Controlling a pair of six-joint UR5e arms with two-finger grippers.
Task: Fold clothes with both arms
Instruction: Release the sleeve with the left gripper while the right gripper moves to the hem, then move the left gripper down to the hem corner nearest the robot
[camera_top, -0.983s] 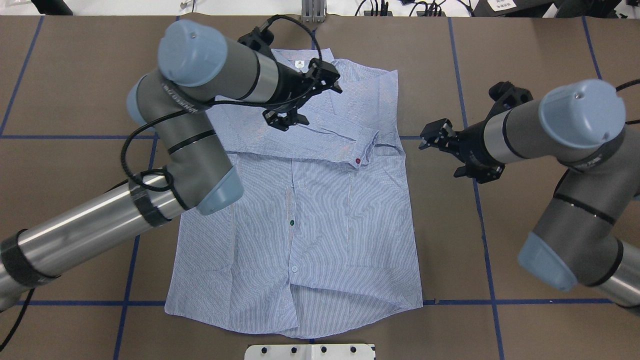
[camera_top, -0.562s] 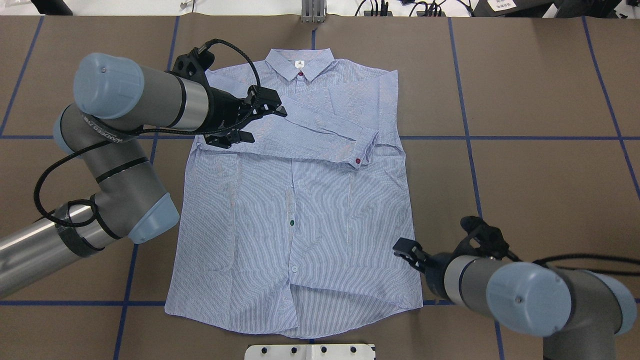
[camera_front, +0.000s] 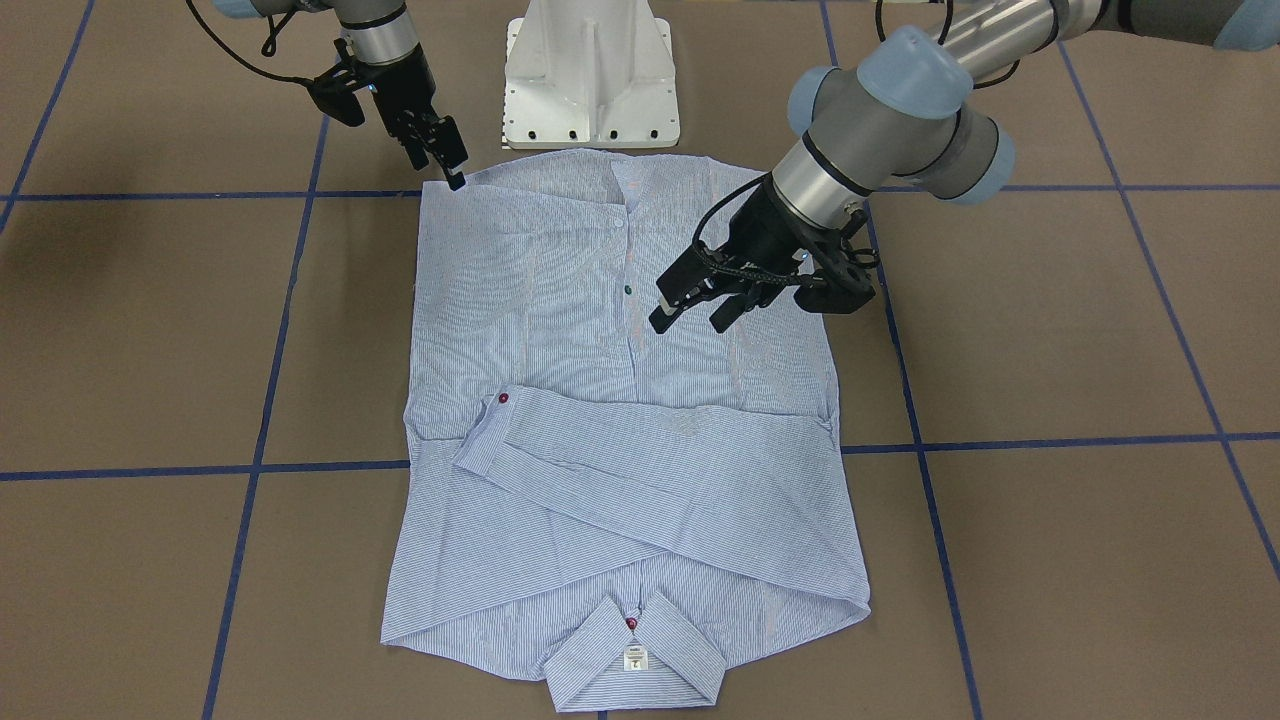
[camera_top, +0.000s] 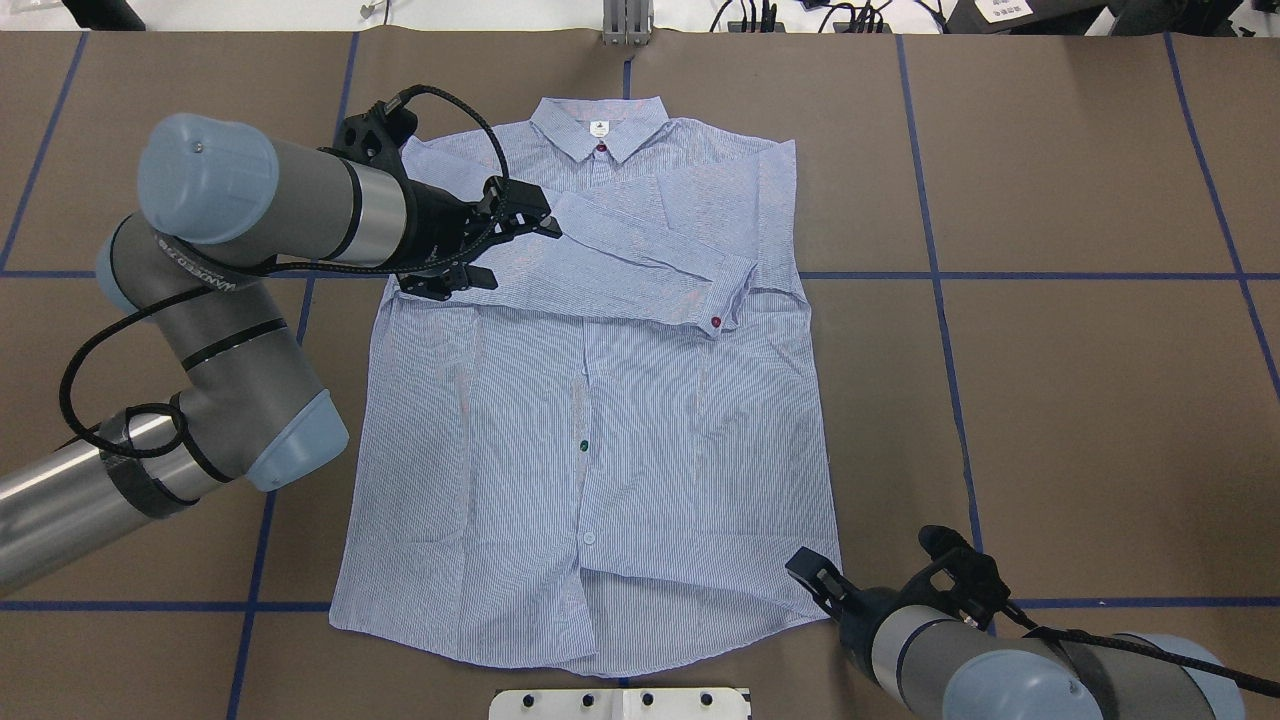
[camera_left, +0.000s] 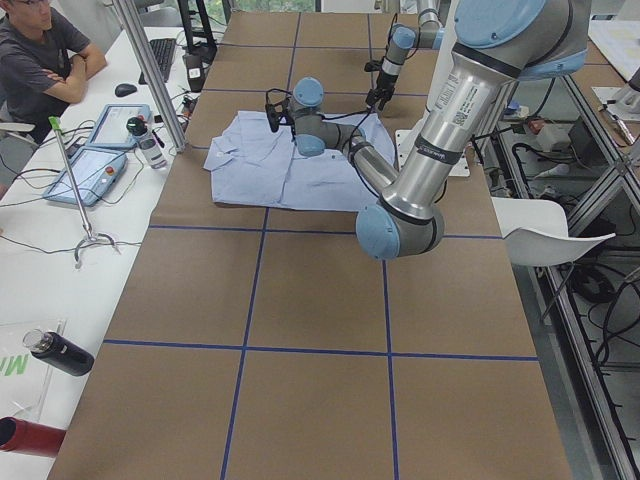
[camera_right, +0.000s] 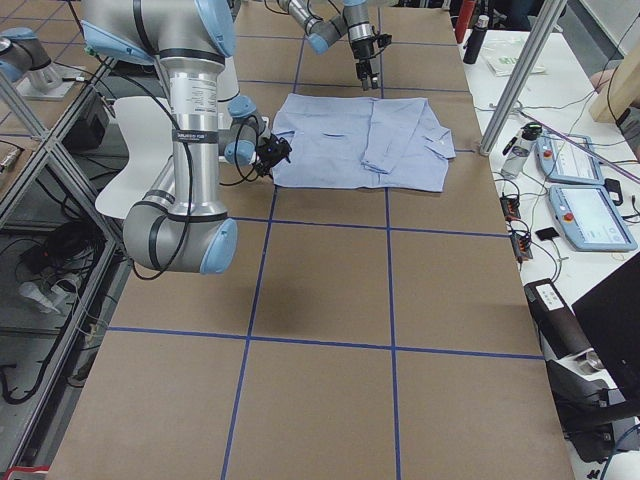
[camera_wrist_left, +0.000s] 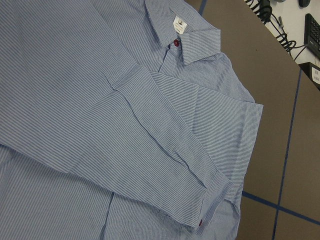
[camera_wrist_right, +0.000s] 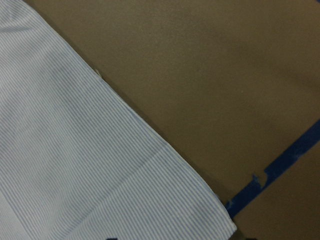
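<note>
The clothes are one blue-and-white pinstriped shirt (camera_top: 640, 440), lying flat and face up on the brown table, its collar (camera_top: 600, 128) on the far side. Both sleeves are folded across the chest, and the top cuff shows a red button (camera_top: 716, 322). My left gripper (camera_top: 510, 250) hovers open over the shirt's left shoulder, holding nothing; the left wrist view shows the folded sleeve (camera_wrist_left: 165, 145) below it. My right gripper (camera_front: 440, 165) is open, right at the hem corner (camera_wrist_right: 227, 225) near the robot's base, low over the table.
The white pedestal base (camera_front: 590, 90) stands just behind the hem. Blue tape lines (camera_top: 940, 275) grid the brown tabletop. In the exterior left view a person (camera_left: 45, 60) sits at a side table with tablets and bottles.
My left arm pulled back from the collar towards the shirt's left shoulder. My right arm swung from beside the shirt's right edge down to the near hem corner.
</note>
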